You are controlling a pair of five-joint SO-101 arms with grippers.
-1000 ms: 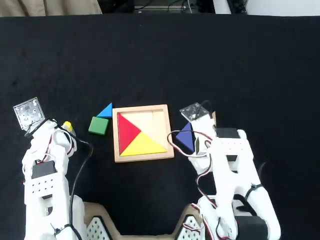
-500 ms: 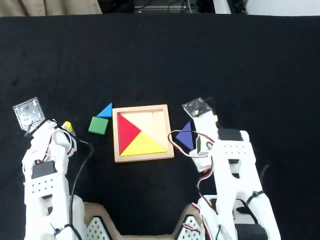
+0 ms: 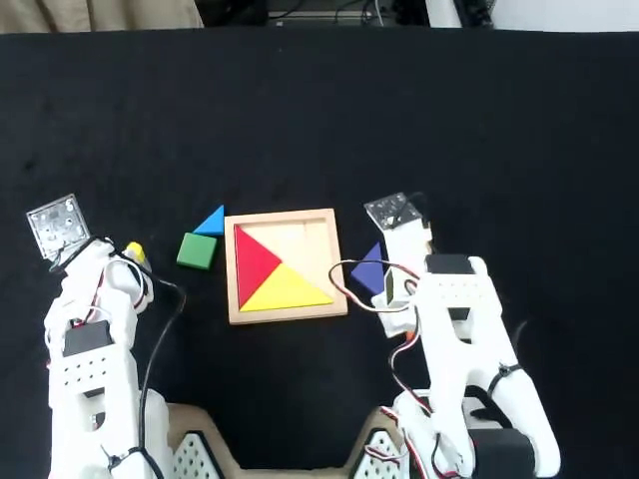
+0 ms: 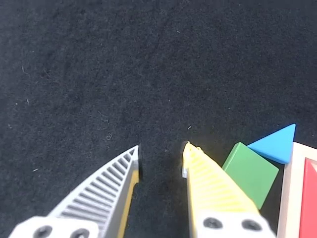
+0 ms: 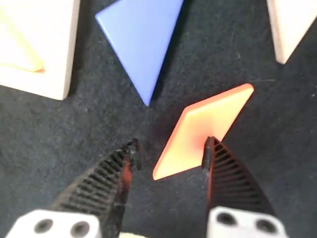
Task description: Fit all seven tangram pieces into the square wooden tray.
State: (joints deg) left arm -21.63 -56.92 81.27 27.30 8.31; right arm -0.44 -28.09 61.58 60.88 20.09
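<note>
The right gripper (image 5: 171, 144) hung with its jaws spread, nothing clamped, low over the orange parallelogram (image 5: 203, 129). The piece's near end lay between the two fingers, which looked like a line-up for pinching it across its narrow width. Just ahead of the fingertips, toward the dark finger's side, the violet-blue triangle (image 5: 141, 37) pointed back at the gripper. Beyond that, a corner of the wooden tray (image 5: 44, 74) sat close enough for a short carry. A pale wooden piece (image 5: 292, 25) lay ahead on the other side. The tray already held the red triangle (image 3: 255, 261) and the yellow triangle (image 3: 288, 289) flush against two walls, probably to leave one connected gap for the rest. The left gripper (image 4: 161, 148) was likewise parted and empty over bare black cloth (image 4: 99, 74). The green square (image 4: 250, 171) lay just beside its yellow finger and the light blue triangle (image 4: 275, 144) just past that, both flat on the cloth next to the tray. No lettering or label could be made out on the pieces or tray.
</note>
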